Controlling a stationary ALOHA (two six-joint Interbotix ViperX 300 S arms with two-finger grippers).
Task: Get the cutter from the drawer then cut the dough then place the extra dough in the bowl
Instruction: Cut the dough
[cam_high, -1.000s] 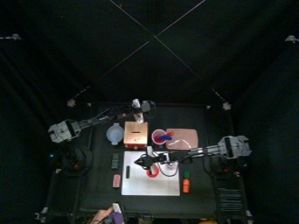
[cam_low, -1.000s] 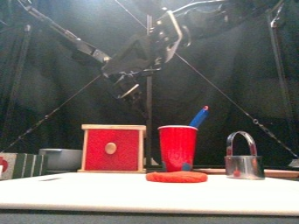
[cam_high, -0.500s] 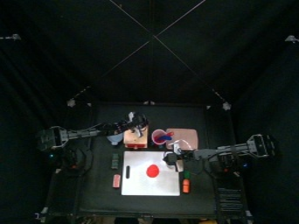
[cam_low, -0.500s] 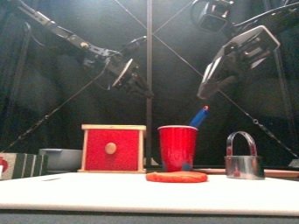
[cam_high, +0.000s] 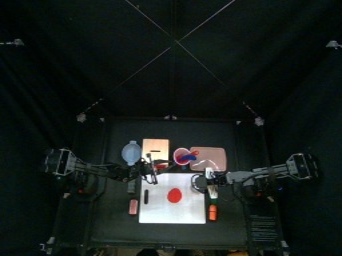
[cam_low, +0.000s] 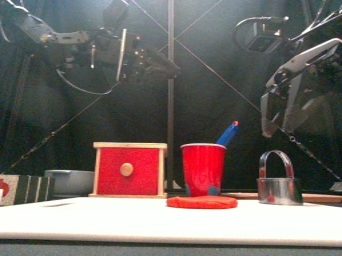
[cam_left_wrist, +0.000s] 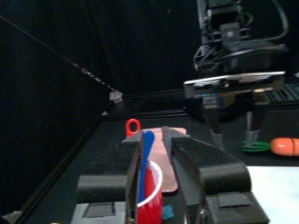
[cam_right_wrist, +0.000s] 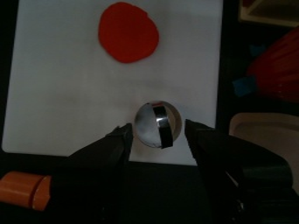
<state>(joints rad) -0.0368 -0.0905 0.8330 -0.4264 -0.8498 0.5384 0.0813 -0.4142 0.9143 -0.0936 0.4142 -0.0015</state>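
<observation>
**Student:** Top view: what is changing against the earlier frames?

**Tutor:** Both arms are drawing back. The left gripper (cam_high: 144, 176), over the wooden box (cam_high: 156, 148) a second ago, is now hanging near the back left corner of the white cutting board (cam_high: 182, 213). The right gripper (cam_high: 201, 183), then over the board's back middle, is now sitting at its right edge. The dough (cam_high: 170, 194) is lying uncovered, a red disc near the board's middle. The bowl (cam_high: 131, 153) is standing on the table behind the board's back left corner, beside the wooden box.

**Student:** Front view?

**Tutor:** The cutter (cam_low: 277, 180) is standing upright toward the board's right edge, apart from the dough, in the same place as in both earlier frames. Both grippers are hanging high above, farther out to their own sides than half a second ago. The wooden box is showing its red drawer front, and the red cup (cam_low: 203, 168) is standing just beside it.

**Student:** Left wrist view: the jaws?

**Tutor:** They are standing slightly apart, gripping nothing. The red cup is showing through the gap.

**Student:** Right wrist view?

**Tutor:** These jaws are standing apart and empty above the board. The cutter is standing free just past their tips, near the board's edge, with the dough farther off.
</observation>
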